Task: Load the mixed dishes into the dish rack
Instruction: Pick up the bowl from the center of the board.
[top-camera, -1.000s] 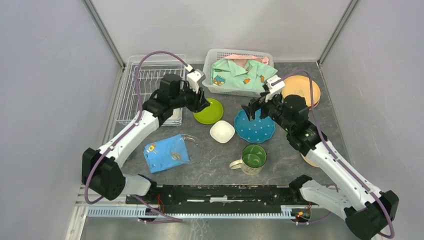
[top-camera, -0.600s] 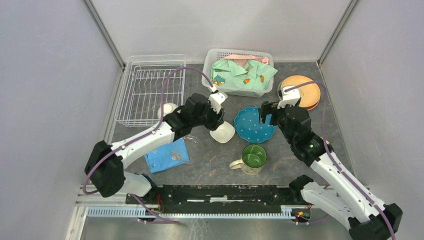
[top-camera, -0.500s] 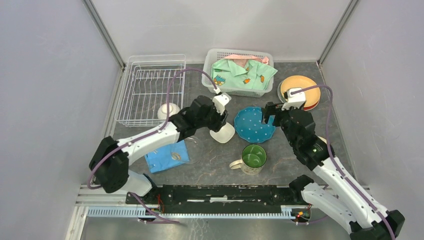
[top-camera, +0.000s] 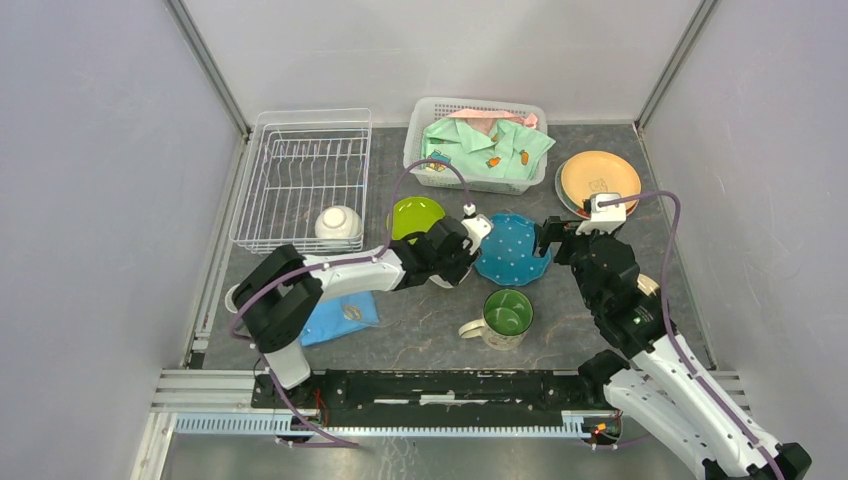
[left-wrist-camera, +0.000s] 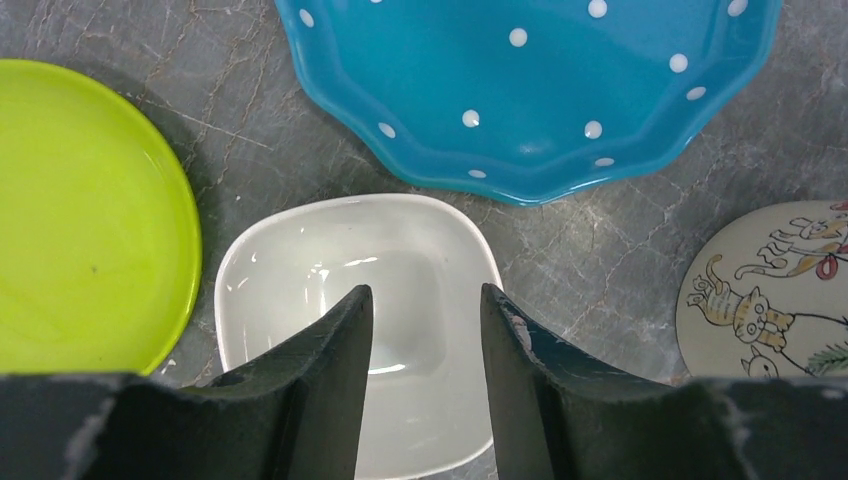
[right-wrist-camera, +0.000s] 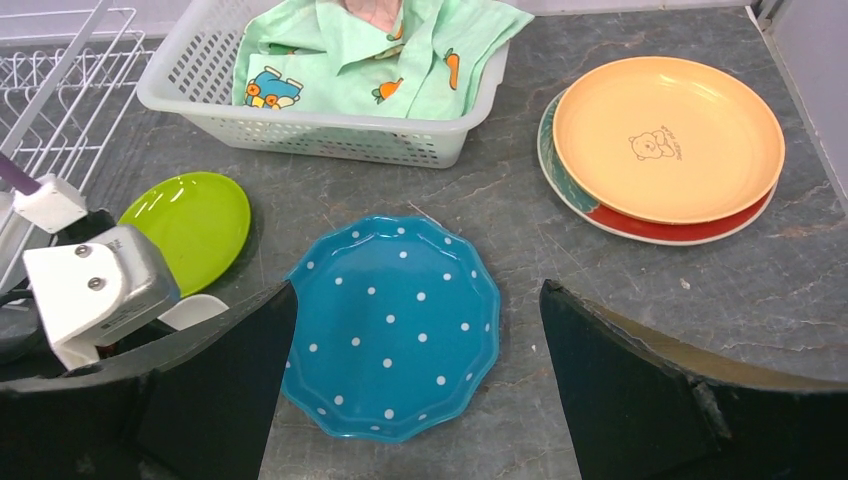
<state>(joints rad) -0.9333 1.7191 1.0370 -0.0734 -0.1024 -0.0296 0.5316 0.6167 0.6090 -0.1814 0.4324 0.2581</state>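
Hidden from above by the left gripper (left-wrist-camera: 425, 300), the square bowl (left-wrist-camera: 285, 300) is shown at the wrist beneath its parted, empty jaws. The right gripper (right-wrist-camera: 415, 295) is spread wide above the blue plate (right-wrist-camera: 400, 350).

White bowl (left-wrist-camera: 360, 330) glazed ceramic, glossy with highlights; blue dotted plate (left-wrist-camera: 530, 90) and lime-green plate (left-wrist-camera: 80, 220) same smooth shiny glaze; orange plate (right-wrist-camera: 665, 135) glossy; table (left-wrist-camera: 620, 250) matt grey, marbled stone look; dish rack (top-camera: 300, 170) white coated wire; basket (right-wrist-camera: 300, 125) white plastic lattice; shirt (right-wrist-camera: 370, 60) soft printed cloth; left gripper (left-wrist-camera: 425, 295) fingers matt black plastic, scuffed edges
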